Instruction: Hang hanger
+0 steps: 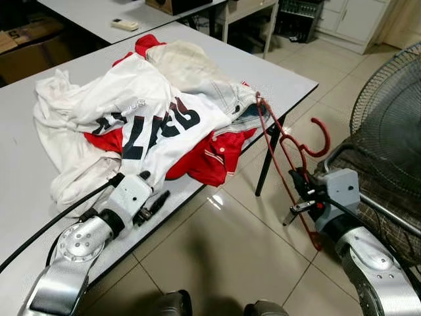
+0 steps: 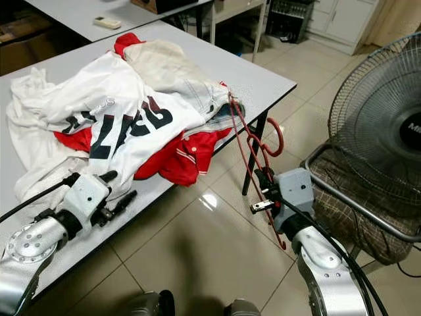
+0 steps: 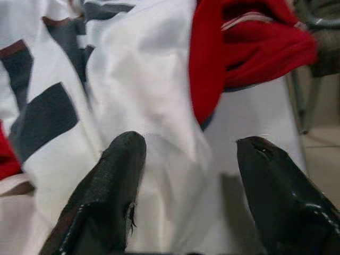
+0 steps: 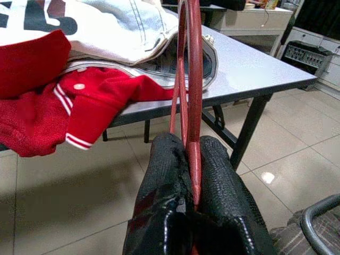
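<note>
grey table [image 1: 289,82] | clothes pile [image 1: 145,112] | glossy tiled floor [image 1: 223,250]

Clothes pile [image 1: 141,118] on white table [image 1: 289,82], fan [image 2: 381,125] nr chair [image 2: 348,197]

Glossy beige tile floor [image 1: 217,250], grey table [image 1: 289,82] on black legs, second table [image 1: 92,13] behind, white cabinets [image 1: 348,20], standing fan [image 2: 381,112]
</note>
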Motion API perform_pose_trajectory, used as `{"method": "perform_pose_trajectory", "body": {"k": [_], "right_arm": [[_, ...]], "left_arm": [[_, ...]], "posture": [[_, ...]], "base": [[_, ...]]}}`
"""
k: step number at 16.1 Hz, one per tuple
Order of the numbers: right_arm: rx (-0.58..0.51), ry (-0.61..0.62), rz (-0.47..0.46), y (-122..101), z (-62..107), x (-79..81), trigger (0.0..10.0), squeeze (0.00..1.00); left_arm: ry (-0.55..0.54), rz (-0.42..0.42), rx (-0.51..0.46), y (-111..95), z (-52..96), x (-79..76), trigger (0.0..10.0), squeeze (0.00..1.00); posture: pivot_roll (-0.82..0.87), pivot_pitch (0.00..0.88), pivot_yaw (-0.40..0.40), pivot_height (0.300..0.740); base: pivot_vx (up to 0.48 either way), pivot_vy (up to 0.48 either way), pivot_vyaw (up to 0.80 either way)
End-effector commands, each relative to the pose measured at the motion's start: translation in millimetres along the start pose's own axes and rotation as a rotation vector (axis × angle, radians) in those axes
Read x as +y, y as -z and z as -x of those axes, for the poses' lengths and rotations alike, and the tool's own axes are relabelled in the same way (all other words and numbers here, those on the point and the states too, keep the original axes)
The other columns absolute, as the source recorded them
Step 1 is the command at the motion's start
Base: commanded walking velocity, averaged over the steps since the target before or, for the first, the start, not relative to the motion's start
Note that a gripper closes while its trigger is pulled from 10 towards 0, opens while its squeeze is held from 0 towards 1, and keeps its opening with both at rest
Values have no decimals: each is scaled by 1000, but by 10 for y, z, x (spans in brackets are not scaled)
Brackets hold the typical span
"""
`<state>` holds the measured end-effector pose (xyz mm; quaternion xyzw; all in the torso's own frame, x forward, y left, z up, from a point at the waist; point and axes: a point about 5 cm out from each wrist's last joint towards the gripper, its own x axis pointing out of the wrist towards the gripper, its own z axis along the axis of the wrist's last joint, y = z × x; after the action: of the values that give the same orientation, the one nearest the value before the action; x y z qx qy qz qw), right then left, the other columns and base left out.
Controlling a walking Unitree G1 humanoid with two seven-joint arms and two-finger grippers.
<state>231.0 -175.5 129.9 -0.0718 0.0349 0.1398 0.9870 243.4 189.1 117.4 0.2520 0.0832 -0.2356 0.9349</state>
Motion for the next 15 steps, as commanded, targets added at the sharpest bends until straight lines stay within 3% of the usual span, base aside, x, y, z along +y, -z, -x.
{"method": "perform_pose_trajectory", "body": {"k": [1,2,4,11,15], "right_arm": [[-7,-6,12,-11,-19,8,10000,0],[-7,-7,11,-11,-21,13,10000,0],[-10,-10,11,-12,-25,20,10000,0],[-21,-40,5,-27,-37,67,10000,0],[25,-77,-18,32,-17,109,10000,0]], "left_arm": [[-13,-38,31,35,2,24,1059,0],[-12,-49,38,42,4,27,1059,0],[-12,-58,49,66,12,35,0,0],[-31,-18,38,74,19,36,0,0],[-40,21,12,40,9,37,0,0]], "posture": [[-111,117,27,740],[-111,117,27,740],[-109,119,27,740],[-106,118,23,740],[-106,119,25,740]], "base": [[0,0,0],[0,0,0],[0,0,0],[0,0,0],[0,0,0]]}}
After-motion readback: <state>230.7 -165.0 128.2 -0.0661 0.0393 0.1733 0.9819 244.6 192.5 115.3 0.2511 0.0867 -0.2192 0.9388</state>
